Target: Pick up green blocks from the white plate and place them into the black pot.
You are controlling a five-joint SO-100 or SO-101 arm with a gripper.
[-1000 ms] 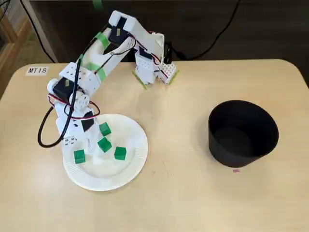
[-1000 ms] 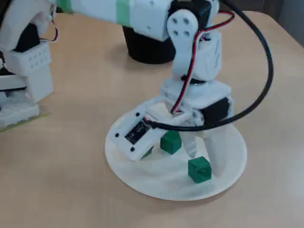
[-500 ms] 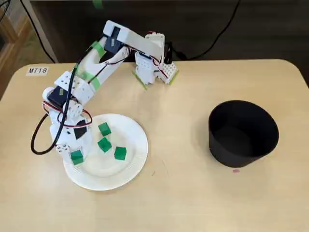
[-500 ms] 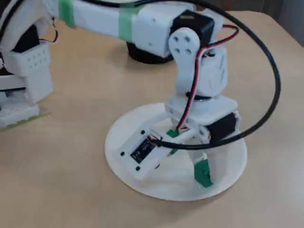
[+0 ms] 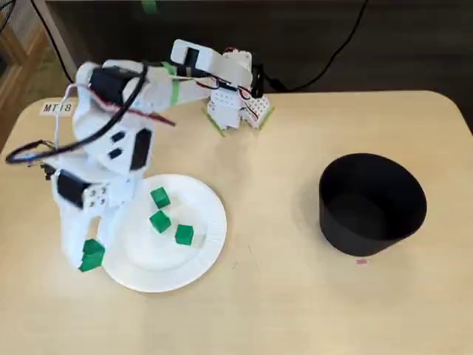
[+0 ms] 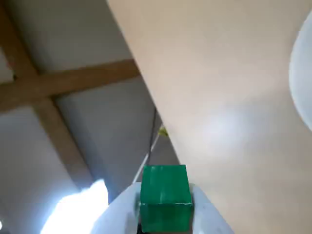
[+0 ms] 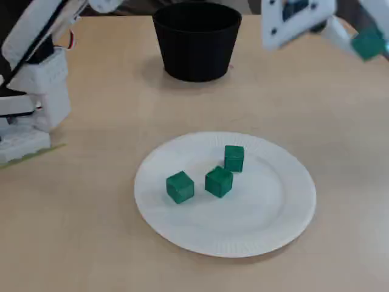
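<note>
My gripper (image 5: 90, 255) is shut on a green block (image 5: 92, 256), raised off the table at the left of the white plate (image 5: 199, 251). The wrist view shows that block (image 6: 165, 196) pinched between the two white fingers. In a fixed view the held block (image 7: 368, 43) is high at the top right, above the table. Three green blocks remain on the plate (image 7: 273, 225): one (image 5: 160, 197), another (image 5: 160, 221) and a third (image 5: 184, 235). The black pot (image 5: 372, 203) stands far to the right, apart from the arm.
The arm's white base (image 5: 235, 107) is clamped at the back of the table. A label reading MT18 (image 5: 57, 108) sits at the back left. A small pink mark (image 5: 361, 260) lies in front of the pot. The wrist view looks past the table's edge to the ceiling.
The gripper closed on the leftmost block on the plate and lifted it up and off to the left. The other three blocks have not moved.
</note>
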